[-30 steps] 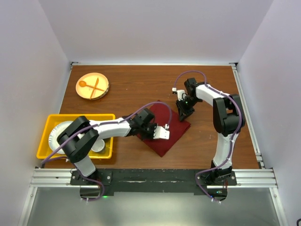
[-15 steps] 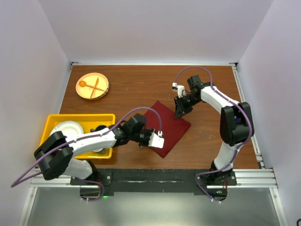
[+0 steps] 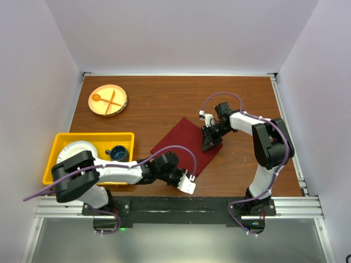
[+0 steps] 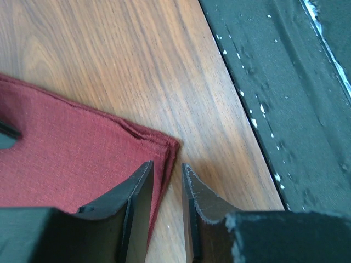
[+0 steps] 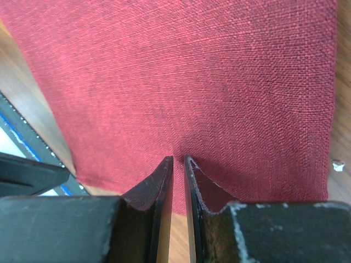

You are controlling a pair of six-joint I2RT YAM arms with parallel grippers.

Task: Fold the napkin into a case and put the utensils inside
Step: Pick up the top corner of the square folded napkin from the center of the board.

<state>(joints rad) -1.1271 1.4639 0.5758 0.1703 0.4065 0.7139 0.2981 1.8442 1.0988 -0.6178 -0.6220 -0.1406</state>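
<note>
**A:** Item one, far left?

**B:** Yellow bin [image 3: 93,135], at 9 o'clock from the napkin. It holds a white plate [image 3: 77,150] and a blue cup [image 3: 117,154].

**A:** Item two?

**B:** Orange plate [image 3: 118,93], at 10 o'clock on the surface [image 3: 164,98], with orange cutlery [image 3: 109,101] crossed on it. It sits well apart from the cloth.

**A:** Item three?

**B:** Left gripper [image 3: 188,185] [image 4: 166,166], at the napkin's 6 o'clock corner. It is released: the jaws stand a slit apart and nothing is clamped. One finger lies over the cloth edge and the other over bare wood. The dark rail [image 4: 285,82] is near.

**A:** Item four, the task's thing?

**B:** Napkin [image 3: 181,145] [image 4: 66,148] [image 5: 192,71]. It is maroon, lies flat at the centre of the surface and is turned like a diamond. Stacked layers show at its near corner.

**A:** Item five?

**B:** Right gripper [image 3: 208,143] [image 5: 178,159], on the napkin's 3 o'clock side with its tips down at the cloth. It is released too: the jaws are narrowly parted and wood shows through the gap.
</note>
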